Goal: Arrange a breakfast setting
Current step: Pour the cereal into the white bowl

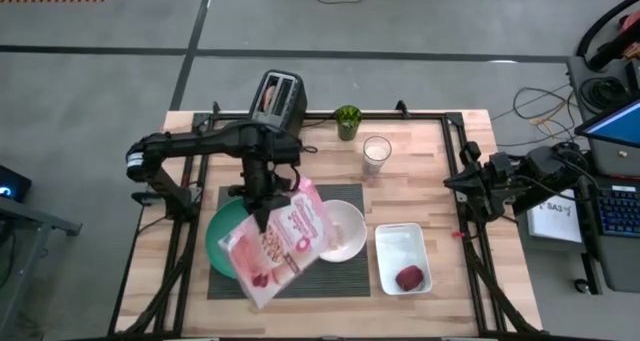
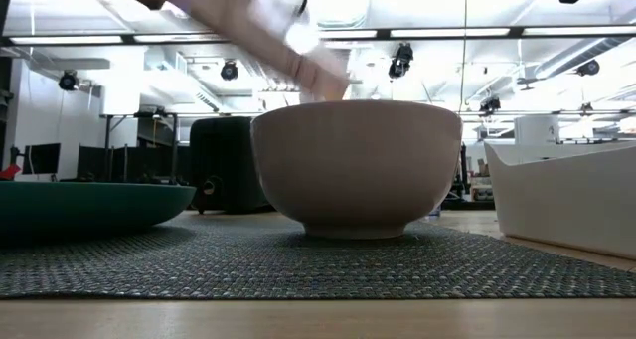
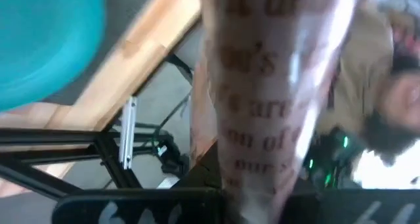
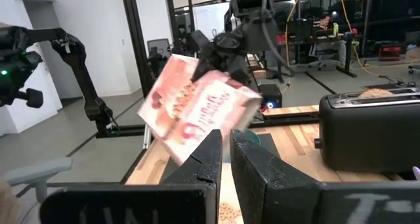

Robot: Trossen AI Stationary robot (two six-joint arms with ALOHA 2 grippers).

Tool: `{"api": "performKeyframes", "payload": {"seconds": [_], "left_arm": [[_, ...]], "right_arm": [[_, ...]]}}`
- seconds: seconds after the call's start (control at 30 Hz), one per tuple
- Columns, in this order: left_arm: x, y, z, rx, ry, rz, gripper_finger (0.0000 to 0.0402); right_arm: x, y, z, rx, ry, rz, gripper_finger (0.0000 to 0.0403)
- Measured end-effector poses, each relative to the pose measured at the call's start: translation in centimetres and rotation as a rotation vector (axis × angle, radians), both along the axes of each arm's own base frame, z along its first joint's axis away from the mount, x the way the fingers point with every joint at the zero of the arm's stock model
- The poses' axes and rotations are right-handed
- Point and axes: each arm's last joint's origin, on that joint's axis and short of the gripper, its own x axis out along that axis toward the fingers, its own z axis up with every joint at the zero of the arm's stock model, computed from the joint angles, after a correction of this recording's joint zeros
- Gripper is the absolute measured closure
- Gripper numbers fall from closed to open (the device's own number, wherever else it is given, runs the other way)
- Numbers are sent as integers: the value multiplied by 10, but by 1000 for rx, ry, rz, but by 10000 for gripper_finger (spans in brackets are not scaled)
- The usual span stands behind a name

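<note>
Over one white bowl: left hand tilting one pink cereal box.

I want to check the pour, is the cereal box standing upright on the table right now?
No, the left hand holds the cereal box tilted in the air above the bowl.

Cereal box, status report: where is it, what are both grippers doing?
Left gripper shut on pink cereal box, tilted above white bowl and green plate. Right gripper idle at table's right edge, fingers near closed. Nothing obstructing.
</note>
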Motion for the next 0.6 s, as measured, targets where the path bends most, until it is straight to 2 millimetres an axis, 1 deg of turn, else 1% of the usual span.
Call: {"api": "performKeyframes", "payload": {"seconds": [0.03, 0.13, 0.2, 0.27, 0.37, 0.47, 0.6], "left_arm": [[2, 1, -2, 2, 5, 3, 402], [5, 0, -5, -16, -78, -59, 402], [1, 2, -2, -11, -38, -24, 402], [2, 5, -2, -15, -16, -4, 402], [5, 5, -5, -19, -72, -40, 402], [1, 5, -2, -6, 9, 10, 402], [5, -1, -4, -32, -85, -66, 402]], "right_arm": [[0, 0, 0, 0, -1, 0, 380], [0, 0, 0, 0, 0, 0, 380], [0, 0, 0, 0, 1, 0, 380], [0, 0, 0, 0, 0, 0, 380], [0, 0, 0, 0, 0, 0, 380], [0, 0, 0, 0, 0, 0, 380], [0, 0, 0, -1, 0, 0, 380]]}}
